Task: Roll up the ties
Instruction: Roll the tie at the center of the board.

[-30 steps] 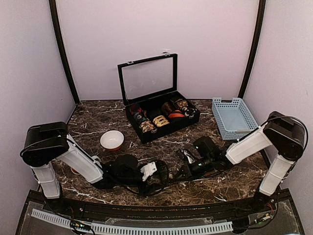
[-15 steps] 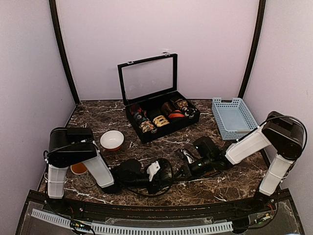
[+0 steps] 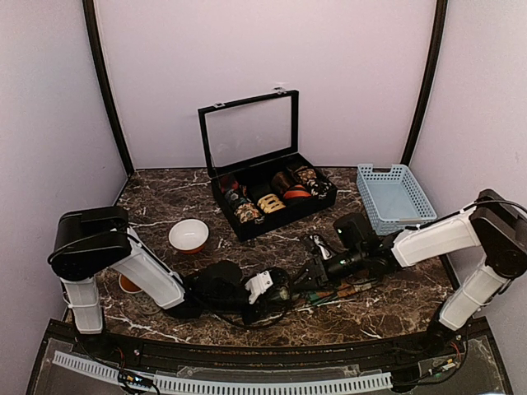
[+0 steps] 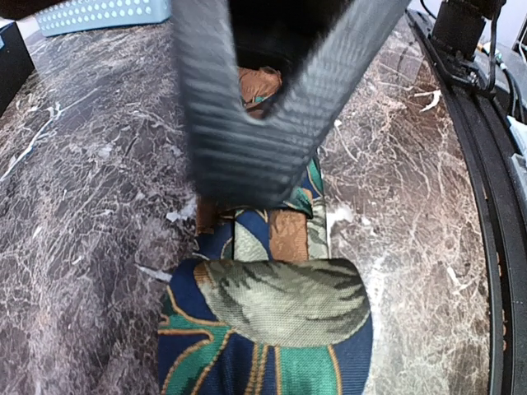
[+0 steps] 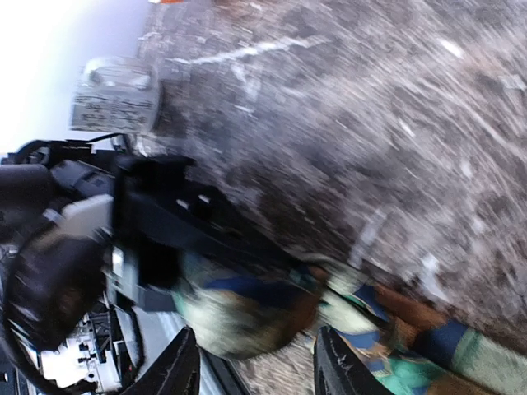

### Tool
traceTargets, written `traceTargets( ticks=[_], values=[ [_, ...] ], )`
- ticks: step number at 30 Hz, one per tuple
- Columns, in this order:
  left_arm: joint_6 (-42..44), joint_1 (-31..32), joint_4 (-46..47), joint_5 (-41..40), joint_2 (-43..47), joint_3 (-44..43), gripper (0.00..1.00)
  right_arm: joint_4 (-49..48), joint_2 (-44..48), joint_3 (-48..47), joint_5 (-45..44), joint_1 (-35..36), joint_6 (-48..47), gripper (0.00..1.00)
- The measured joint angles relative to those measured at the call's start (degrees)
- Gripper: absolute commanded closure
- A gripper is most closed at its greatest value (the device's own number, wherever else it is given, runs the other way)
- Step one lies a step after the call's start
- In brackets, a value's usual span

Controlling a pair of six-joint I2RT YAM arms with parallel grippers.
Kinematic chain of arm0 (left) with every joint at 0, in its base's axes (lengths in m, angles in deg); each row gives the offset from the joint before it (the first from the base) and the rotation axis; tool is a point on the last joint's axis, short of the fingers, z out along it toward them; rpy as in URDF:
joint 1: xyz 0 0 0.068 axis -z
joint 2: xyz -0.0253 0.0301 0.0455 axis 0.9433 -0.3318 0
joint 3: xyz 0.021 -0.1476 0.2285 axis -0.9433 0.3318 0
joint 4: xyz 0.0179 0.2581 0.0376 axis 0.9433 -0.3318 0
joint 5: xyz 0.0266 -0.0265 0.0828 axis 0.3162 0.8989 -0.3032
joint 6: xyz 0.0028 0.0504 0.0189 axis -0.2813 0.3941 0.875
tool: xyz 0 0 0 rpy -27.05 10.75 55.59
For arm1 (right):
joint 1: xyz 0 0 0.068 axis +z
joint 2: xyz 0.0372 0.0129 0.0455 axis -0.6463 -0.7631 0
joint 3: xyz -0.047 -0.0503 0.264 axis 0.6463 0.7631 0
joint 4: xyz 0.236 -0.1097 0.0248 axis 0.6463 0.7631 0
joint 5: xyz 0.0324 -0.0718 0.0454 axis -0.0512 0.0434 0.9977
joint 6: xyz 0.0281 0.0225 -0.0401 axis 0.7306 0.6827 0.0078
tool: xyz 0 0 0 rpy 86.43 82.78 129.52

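A tie with a navy, green, grey and brown pattern lies near the table's front, its flat length (image 3: 339, 290) running right. Its rolled end (image 3: 280, 290) sits at my left gripper (image 3: 268, 290), which looks shut on it. In the left wrist view the roll (image 4: 280, 329) fills the bottom, with the flat strip (image 4: 276, 234) leading away under the right gripper's grey ribbed fingers (image 4: 247, 140). My right gripper (image 3: 309, 276) is open. In its blurred wrist view the fingers (image 5: 257, 370) stand apart with the roll (image 5: 239, 317) just beyond them, held against the black left gripper (image 5: 165, 239).
An open black box (image 3: 306, 210) with several rolled fabrics stands at the back centre, its glass lid (image 3: 251, 132) up. A blue basket (image 3: 394, 197) is at the right, a white bowl (image 3: 188, 235) at the left and an orange cup (image 3: 128, 284) by the left arm. The table's front rail (image 4: 494, 206) is close.
My right gripper has opened and drawn back up off the roll. The left gripper's jaws have narrowed on the roll, and more flat tie shows on the right.
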Motion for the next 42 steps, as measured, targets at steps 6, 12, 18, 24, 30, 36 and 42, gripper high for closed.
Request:
traceTargets(
  ticks=[6, 12, 18, 24, 30, 36, 42],
  values=[
    [1.70, 0.07, -6.03, -0.72, 0.72, -2.75, 0.80, -0.02, -2.40, -4.00, 1.49, 2.21, 0.63, 0.53],
    [2.12, 0.22, -7.48, -1.42, 0.87, -3.32, 0.80, -0.07, -6.01, -4.85, 1.36, 3.74, 0.87, 0.59],
    [2.38, 0.26, -8.28, -1.60, 1.01, -3.63, 0.80, 0.44, -6.01, -4.81, 0.68, 3.80, 0.57, 0.49],
    [2.51, 0.28, -8.72, -1.64, 1.05, -3.89, 0.80, 2.99, -4.09, -3.30, -0.22, 3.98, 0.35, 0.40],
    [2.56, 0.28, -8.85, -1.66, 1.05, -3.96, 0.80, 3.50, -3.80, -3.23, -0.57, 3.98, 1.92, 0.51],
    [2.60, 0.28, -8.85, -1.62, 1.05, -3.96, 0.80, 2.64, -3.89, -3.26, -0.57, 3.98, 3.02, 0.59],
    [2.75, 0.28, -8.92, -1.51, 1.05, -3.96, 0.80, 0.31, -4.74, -3.26, 0.00, 3.98, 5.05, 0.96]
  ],
)
